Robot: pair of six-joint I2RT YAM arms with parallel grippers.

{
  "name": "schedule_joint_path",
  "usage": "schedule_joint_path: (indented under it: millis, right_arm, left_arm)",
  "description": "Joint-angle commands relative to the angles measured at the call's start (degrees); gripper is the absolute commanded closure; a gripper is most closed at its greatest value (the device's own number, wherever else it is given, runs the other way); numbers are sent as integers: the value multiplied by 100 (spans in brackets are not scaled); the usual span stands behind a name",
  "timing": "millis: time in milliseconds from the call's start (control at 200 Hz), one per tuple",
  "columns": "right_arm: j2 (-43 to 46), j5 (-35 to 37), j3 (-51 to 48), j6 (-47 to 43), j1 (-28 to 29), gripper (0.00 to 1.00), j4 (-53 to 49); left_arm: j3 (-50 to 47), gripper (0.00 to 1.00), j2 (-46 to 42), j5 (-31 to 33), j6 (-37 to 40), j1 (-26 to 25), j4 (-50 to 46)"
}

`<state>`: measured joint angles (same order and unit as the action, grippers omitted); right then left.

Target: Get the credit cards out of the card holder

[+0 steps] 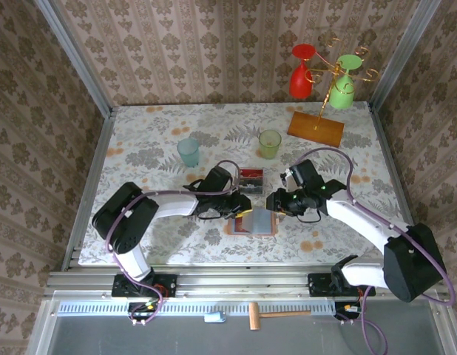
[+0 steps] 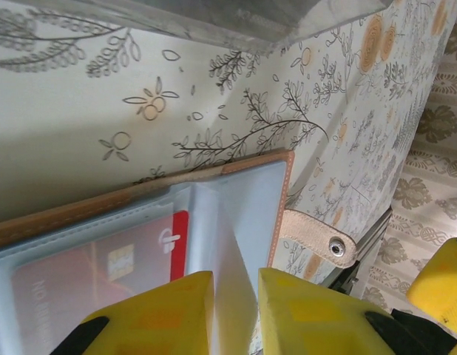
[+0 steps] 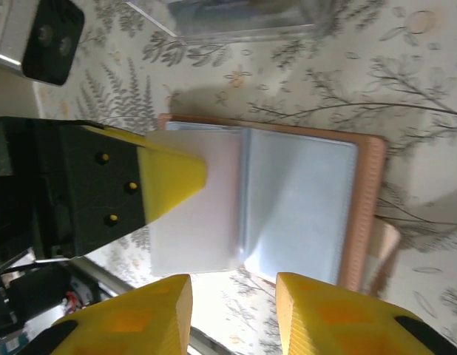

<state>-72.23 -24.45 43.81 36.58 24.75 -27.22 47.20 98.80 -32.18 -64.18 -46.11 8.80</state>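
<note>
The salmon-pink card holder (image 1: 256, 222) lies open on the table between both arms, its grey-blue pockets facing up (image 3: 302, 200). My left gripper (image 2: 236, 277) is part open around one translucent pocket leaf, which stands up between its yellow fingers. A red credit card (image 2: 125, 259) shows through the pocket to the left of that leaf. The holder's snap strap (image 2: 317, 237) sticks out past its edge. My right gripper (image 3: 232, 285) hovers open at the holder's right edge with nothing between its fingers. In the top view the left gripper (image 1: 239, 207) and the right gripper (image 1: 276, 201) flank the holder.
A clear plastic tray (image 1: 251, 178) with dark red cards in it sits just behind the holder. Farther back are a teal cup (image 1: 188, 151), a green cup (image 1: 270, 143) and an orange stand base (image 1: 316, 128) hung with a red and a green glass.
</note>
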Motion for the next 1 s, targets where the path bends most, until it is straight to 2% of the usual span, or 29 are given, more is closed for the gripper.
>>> schedule_joint_path:
  millis: [0, 235, 445, 600, 750, 995]
  right_arm:
    - [171, 582, 145, -225, -78, 64, -727]
    - [37, 643, 40, -385, -181, 61, -826]
    - [-372, 496, -5, -511, -195, 60, -716]
    - [-545, 381, -61, -513, -208, 59, -521]
    - [-685, 252, -79, -511, -217, 59, -390]
    - [-716, 67, -195, -458, -217, 55, -62]
  left_arm:
    - [234, 77, 145, -161, -95, -91, 229]
    - [471, 75, 475, -301, -224, -261, 526]
    - [526, 64, 685, -306, -329, -344, 695]
    - [492, 52, 694, -280, -358, -345, 764]
    - [508, 48, 710, -280, -339, -340, 739]
    - [527, 48, 682, -288, -354, -340, 759]
